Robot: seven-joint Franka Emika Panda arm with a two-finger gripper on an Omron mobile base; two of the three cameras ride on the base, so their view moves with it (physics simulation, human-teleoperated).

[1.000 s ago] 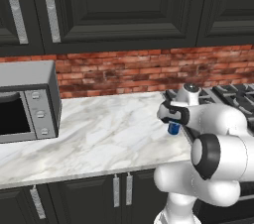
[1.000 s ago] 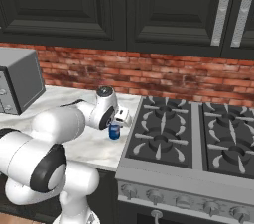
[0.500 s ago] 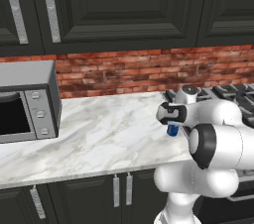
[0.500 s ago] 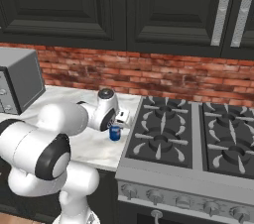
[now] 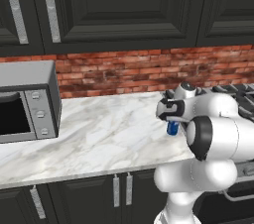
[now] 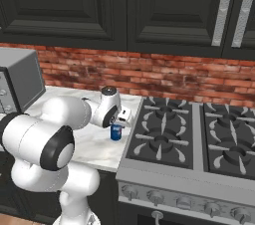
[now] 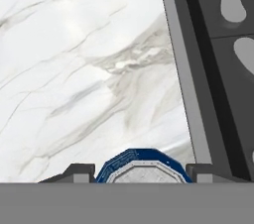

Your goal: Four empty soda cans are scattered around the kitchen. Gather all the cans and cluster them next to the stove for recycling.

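My gripper (image 5: 171,119) is shut on a blue soda can (image 5: 172,128) with a silver top, holding it upright from above. The can (image 6: 116,132) is at the right end of the marble counter, a short way left of the stove (image 6: 199,142). I cannot tell whether its base touches the counter. In the hand view the can's top (image 7: 143,167) sits between my two fingertips (image 7: 79,171), and the stove's steel edge (image 7: 181,69) runs along the right.
A grey microwave (image 5: 27,101) stands at the counter's left end. The red brick wall (image 5: 124,72) lies behind the counter, and dark cabinets (image 5: 124,5) hang overhead. White marble counter (image 5: 99,134) stretches between the microwave and the can.
The arm's elbow has swung a little. The gripper and the blue can stay in nearly the same place beside the stove.
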